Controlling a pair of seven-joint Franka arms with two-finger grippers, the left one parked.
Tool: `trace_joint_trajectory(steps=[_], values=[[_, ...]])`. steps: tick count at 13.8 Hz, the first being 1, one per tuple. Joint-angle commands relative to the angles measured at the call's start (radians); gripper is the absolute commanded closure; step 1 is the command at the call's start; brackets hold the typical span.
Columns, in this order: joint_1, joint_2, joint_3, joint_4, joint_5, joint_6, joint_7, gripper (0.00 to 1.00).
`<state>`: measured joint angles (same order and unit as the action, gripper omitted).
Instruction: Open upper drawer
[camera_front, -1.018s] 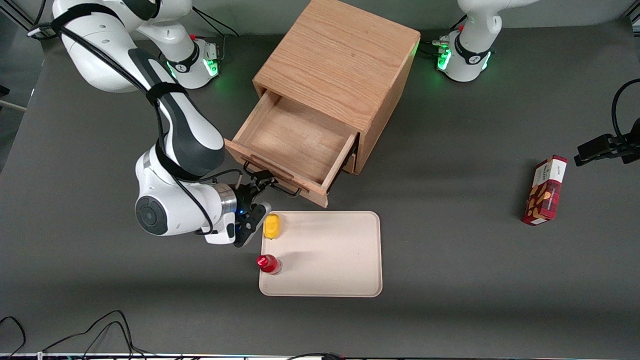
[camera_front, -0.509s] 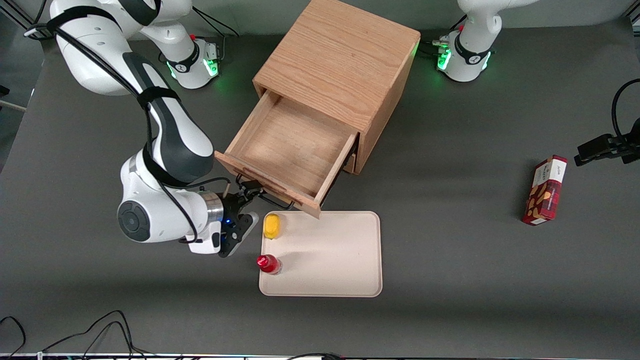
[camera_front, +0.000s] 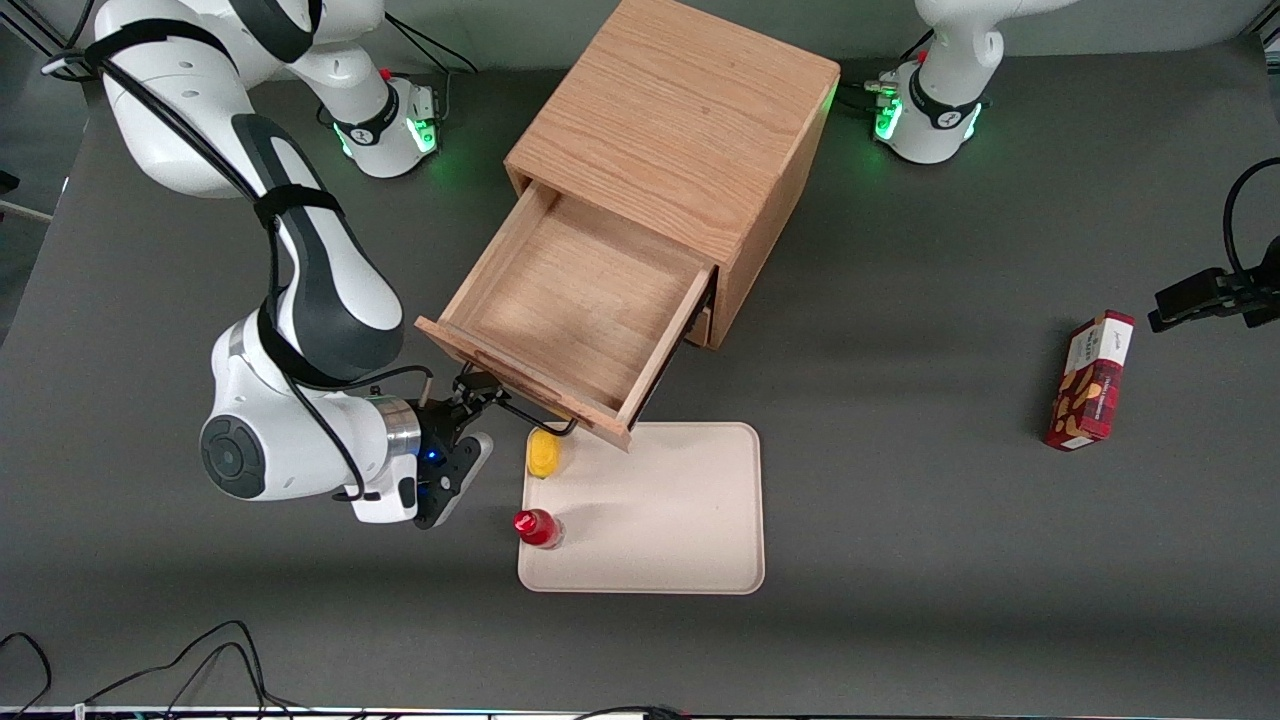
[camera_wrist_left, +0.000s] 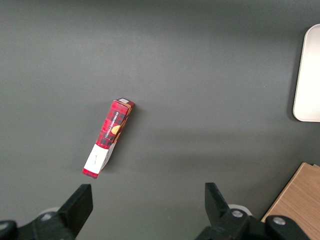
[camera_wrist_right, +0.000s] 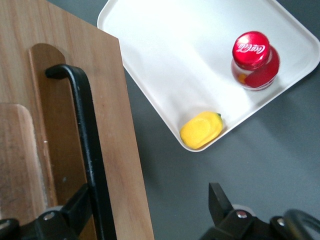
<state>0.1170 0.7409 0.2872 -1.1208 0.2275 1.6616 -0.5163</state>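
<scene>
Dark grey tabletop (camera_front: 900, 480) carries my oak cabinet (camera_front: 690, 130), whose upper drawer (camera_front: 565, 300) stands pulled well out, its front over the cream tray (camera_front: 680, 520) edge. My gripper (camera_front: 478, 392) sits at the black wire handle (camera_wrist_right: 87, 145), fingers spread wide, one finger (camera_wrist_right: 82, 205) touching the bar. I see a yellow piece (camera_front: 543, 452) and a red-capped bottle (camera_front: 537, 527) on the tray.

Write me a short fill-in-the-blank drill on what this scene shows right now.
1. The upper drawer of the cabinet is pulled ____.
2. The tool sits at the drawer's black ____.
3. The red-capped bottle and the yellow item both rest on the ____.
4. Inside, the drawer looks ____.

Missing words: open; handle; tray; empty
</scene>
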Motion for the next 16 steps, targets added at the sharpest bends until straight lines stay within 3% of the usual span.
trace_joint_trajectory(steps=[1, 5, 8, 9, 11, 12, 16], values=[[0.006, 0.055, -0.014, 0.117, -0.02, -0.017, -0.016, 0.0], [-0.006, 0.04, -0.011, 0.147, -0.008, -0.086, -0.01, 0.0], [-0.01, -0.137, -0.017, 0.145, -0.025, -0.149, -0.002, 0.0], [-0.01, -0.212, -0.054, 0.132, -0.057, -0.184, 0.022, 0.0], [-0.01, -0.314, -0.082, 0.121, -0.182, -0.303, 0.134, 0.0], [-0.017, -0.36, -0.1, 0.119, -0.195, -0.35, 0.16, 0.0], [-0.028, -0.559, -0.313, 0.081, -0.185, -0.485, 0.191, 0.0]])
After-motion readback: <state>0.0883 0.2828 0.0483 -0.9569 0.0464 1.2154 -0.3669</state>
